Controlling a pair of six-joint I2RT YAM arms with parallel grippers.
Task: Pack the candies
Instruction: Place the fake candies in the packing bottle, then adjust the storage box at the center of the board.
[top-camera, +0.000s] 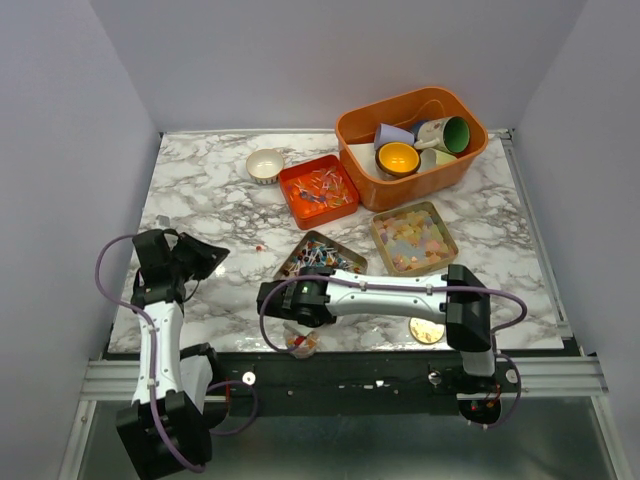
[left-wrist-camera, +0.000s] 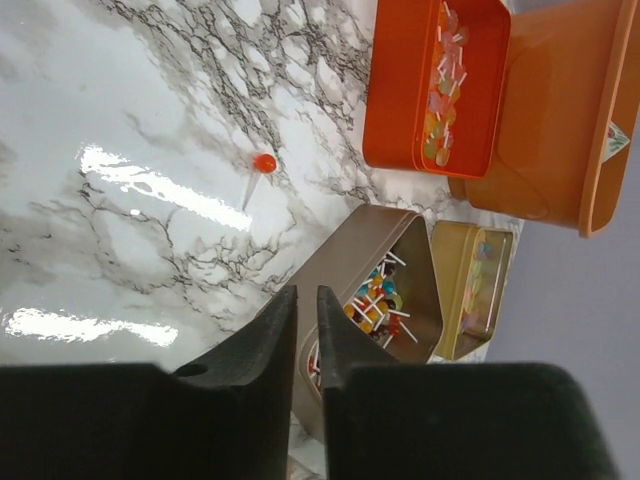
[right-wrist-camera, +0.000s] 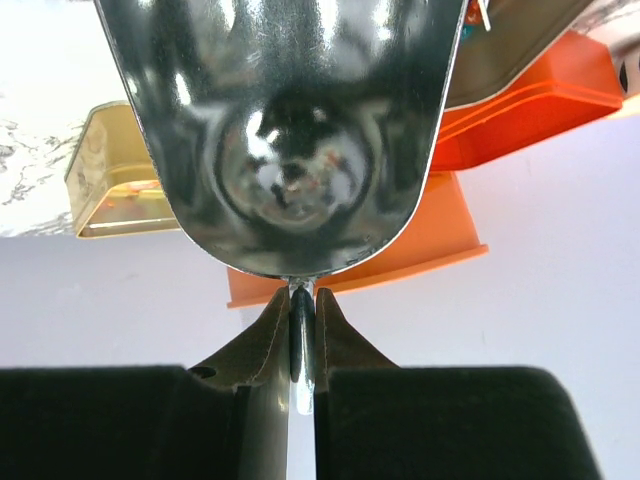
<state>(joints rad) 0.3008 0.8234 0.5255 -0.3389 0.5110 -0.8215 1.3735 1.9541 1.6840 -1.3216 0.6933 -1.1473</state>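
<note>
Though scoop (right-wrist-camera: 290, 130) fills right wrist view, right jaws clench its handle, left jaws barely parted.

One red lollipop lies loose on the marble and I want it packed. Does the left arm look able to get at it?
Probably yes: the lollipop lies alone on bare marble just ahead of the left arm, whose slightly parted jaws are empty; nothing lies between.

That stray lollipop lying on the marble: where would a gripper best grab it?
Likely grip the lollipop by its orange head, from straight above: its thin stick lies flat on the marble, while the round head stands up enough to pinch.
</note>
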